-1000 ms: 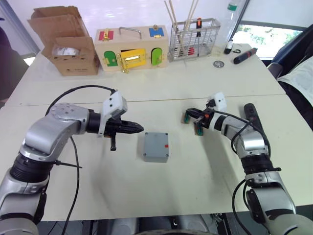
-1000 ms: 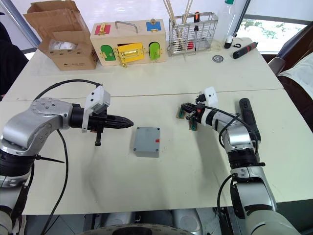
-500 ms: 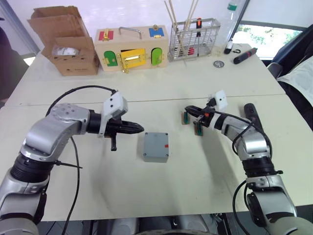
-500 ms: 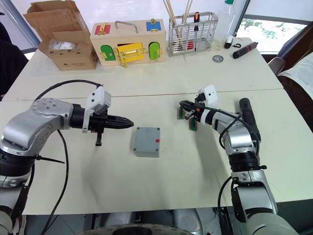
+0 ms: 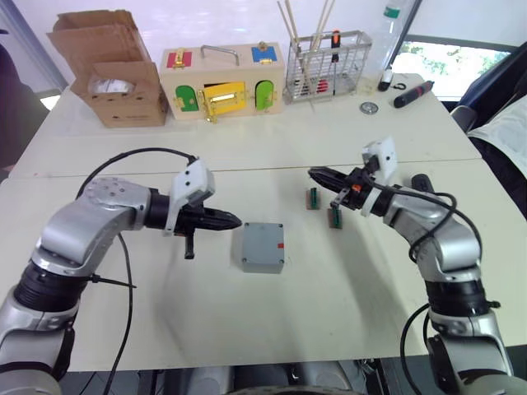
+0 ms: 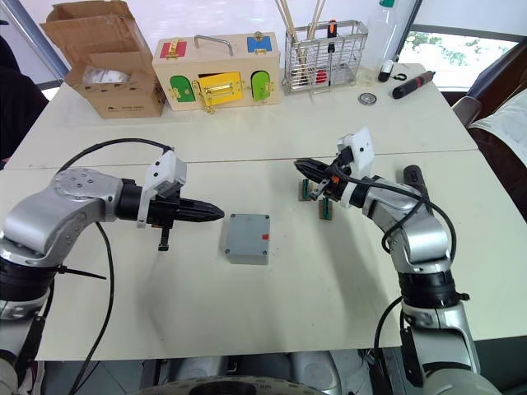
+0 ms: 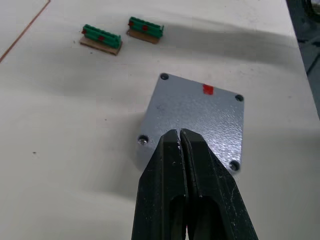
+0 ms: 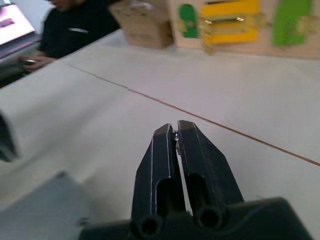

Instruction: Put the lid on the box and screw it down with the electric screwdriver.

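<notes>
Alignment is what this step needs, so take stock from your left across.

Your left gripper [image 5: 233, 220] hangs just beside the left edge of the small square grey plastic box [image 5: 263, 247], fingers pressed together and holding nothing. The box sits alone in the middle of the table. The flat grey plastic lid [image 7: 200, 112] looks already seated flush on it, corner holes showing, with a red mark near one edge.

Just right of the box lie two small green terminal blocks [image 5: 313, 198] on brown bases. Your right gripper [image 5: 319, 174] hovers above them, clear of the table. Its fingers are closed to a sliver, and a small bright metal piece [image 8: 176, 135] is pinched at the very tips. I take it for a screw, though it is too small to be sure.

- Carry that piece slowly and level to a corner hole.
- Keep the grip firm, since a pinch this slight could drop it.
- Lower the left fingertips onto the lid so it cannot slide as the screw goes in.
- Release only once the piece stands in the hole.

The thick dark cylindrical electric screwdriver [image 6: 409, 183] lies on the table behind your right forearm, within reach for the driving.
</notes>
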You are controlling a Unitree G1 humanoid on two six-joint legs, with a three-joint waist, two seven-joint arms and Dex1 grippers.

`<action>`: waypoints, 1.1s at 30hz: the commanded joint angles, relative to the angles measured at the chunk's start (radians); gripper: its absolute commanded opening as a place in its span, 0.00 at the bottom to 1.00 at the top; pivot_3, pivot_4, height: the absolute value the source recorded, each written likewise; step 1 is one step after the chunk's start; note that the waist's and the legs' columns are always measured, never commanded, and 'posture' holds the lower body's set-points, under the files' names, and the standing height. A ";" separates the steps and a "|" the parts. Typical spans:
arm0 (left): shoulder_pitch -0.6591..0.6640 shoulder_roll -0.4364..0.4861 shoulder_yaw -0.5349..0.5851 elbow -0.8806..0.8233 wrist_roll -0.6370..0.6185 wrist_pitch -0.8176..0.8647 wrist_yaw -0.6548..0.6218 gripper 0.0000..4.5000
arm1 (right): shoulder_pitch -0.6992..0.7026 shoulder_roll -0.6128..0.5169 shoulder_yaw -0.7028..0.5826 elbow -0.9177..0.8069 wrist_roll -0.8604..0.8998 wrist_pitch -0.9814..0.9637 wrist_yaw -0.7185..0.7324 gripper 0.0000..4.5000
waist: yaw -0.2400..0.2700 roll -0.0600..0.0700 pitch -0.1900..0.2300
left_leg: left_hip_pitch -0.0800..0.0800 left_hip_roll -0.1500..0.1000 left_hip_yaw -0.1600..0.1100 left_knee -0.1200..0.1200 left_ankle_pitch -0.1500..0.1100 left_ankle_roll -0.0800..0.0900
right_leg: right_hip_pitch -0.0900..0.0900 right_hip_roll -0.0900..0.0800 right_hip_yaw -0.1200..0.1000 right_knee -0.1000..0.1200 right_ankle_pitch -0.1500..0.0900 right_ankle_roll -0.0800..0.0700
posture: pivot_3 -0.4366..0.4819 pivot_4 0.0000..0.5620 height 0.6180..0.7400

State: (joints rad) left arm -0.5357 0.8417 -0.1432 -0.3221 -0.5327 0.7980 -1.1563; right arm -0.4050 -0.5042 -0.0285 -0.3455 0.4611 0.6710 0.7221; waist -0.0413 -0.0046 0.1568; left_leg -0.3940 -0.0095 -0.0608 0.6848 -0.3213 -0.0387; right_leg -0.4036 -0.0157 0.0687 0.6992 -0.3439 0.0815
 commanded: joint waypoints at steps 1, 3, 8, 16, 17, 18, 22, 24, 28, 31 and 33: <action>-0.004 0.024 0.010 -0.026 -0.005 -0.020 -0.026 0.00 | 0.031 -0.014 0.035 -0.116 0.038 0.047 -0.002 0.01 | 0.000 0.000 0.000 | 0.000 0.000 0.000 0.000 0.000 0.000 | 0.000 0.000 0.000 0.000 0.000 0.000 | 0.48 0.27 1.00; -0.001 0.032 0.002 -0.019 0.006 -0.033 -0.038 0.00 | 0.055 -0.008 0.067 -0.137 0.029 0.052 -0.014 0.01 | 0.000 0.000 0.000 | 0.000 0.000 0.000 0.000 0.000 0.001 | 0.000 0.000 0.000 0.000 0.000 0.000 | 0.48 0.27 1.00; 0.004 0.055 0.009 -0.001 0.013 -0.050 -0.064 0.00 | 0.091 -0.002 0.106 -0.166 0.034 0.072 -0.034 0.01 | 0.000 0.000 0.000 | 0.000 0.000 0.000 0.000 0.000 0.000 | 0.000 0.000 0.000 0.000 0.000 0.000 | 0.48 0.27 1.00; 0.003 0.050 0.012 -0.003 0.011 -0.045 -0.053 0.00 | 0.114 -0.020 0.153 -0.144 -0.004 0.040 -0.025 0.01 | 0.000 0.000 0.000 | 0.000 0.000 0.000 0.000 0.000 0.000 | 0.000 0.000 0.000 0.000 0.000 0.000 | 0.48 0.27 1.00; 0.006 0.049 0.011 -0.006 0.010 -0.043 -0.051 0.00 | 0.115 -0.020 0.155 -0.144 -0.003 0.040 -0.024 0.01 | 0.000 0.000 0.000 | 0.000 0.000 0.000 0.000 0.000 0.000 | 0.000 0.000 0.000 0.000 0.000 0.000 | 0.48 0.27 1.00; 0.009 0.049 0.011 -0.009 0.009 -0.043 -0.049 0.00 | 0.115 -0.019 0.156 -0.144 -0.003 0.041 -0.024 0.01 | 0.000 0.000 0.000 | 0.000 0.000 0.000 0.000 0.000 0.000 | 0.000 0.000 0.000 0.000 0.000 0.000 | 0.48 0.27 1.00; 0.013 0.044 0.013 -0.013 0.004 -0.039 -0.041 0.00 | 0.120 -0.020 0.161 -0.141 -0.008 0.036 -0.025 0.01 | 0.000 0.000 0.000 | 0.000 0.000 0.000 0.000 0.000 0.000 | 0.000 0.000 0.000 0.000 0.000 0.000 | 0.48 0.27 1.00; 0.014 0.042 0.013 -0.013 0.003 -0.039 -0.036 0.00 | 0.120 -0.017 0.162 -0.136 -0.011 0.032 -0.028 0.01 | 0.000 0.000 0.000 | 0.000 0.000 0.000 0.000 0.000 0.000 | 0.000 0.000 0.000 0.000 0.000 0.000 | 0.48 0.27 1.00; 0.015 0.039 0.011 -0.014 0.003 -0.039 -0.031 0.00 | 0.114 -0.014 0.164 -0.123 -0.016 0.025 -0.029 0.01 | 0.000 0.000 0.000 | 0.000 0.000 0.000 0.000 0.000 0.000 | 0.000 0.000 0.000 0.000 0.000 0.000 | 0.48 0.27 1.00; 0.012 0.036 0.011 -0.013 0.003 -0.039 -0.027 0.00 | 0.114 -0.012 0.170 -0.112 -0.021 0.017 -0.027 0.01 | 0.000 0.000 0.000 | 0.000 0.000 0.000 0.000 0.000 0.000 | 0.000 0.000 0.000 0.000 0.000 0.000 | 0.48 0.27 1.00; 0.011 0.036 0.011 -0.013 0.002 -0.038 -0.025 0.00 | 0.115 -0.011 0.174 -0.108 -0.024 0.015 -0.025 0.01 | 0.000 0.000 0.000 | 0.000 0.000 0.000 0.000 0.000 0.000 | 0.000 0.000 0.000 0.000 0.000 0.000 | 0.48 0.27 1.00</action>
State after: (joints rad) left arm -0.5205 0.8776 -0.1457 -0.3160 -0.5222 0.7591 -1.1856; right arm -0.2835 -0.5212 0.1432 -0.4391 0.4356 0.7083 0.6936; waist -0.0411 -0.0046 0.1568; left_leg -0.3938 -0.0096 -0.0608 0.6848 -0.3215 -0.0383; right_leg -0.4037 -0.0156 0.0687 0.6989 -0.3440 0.0814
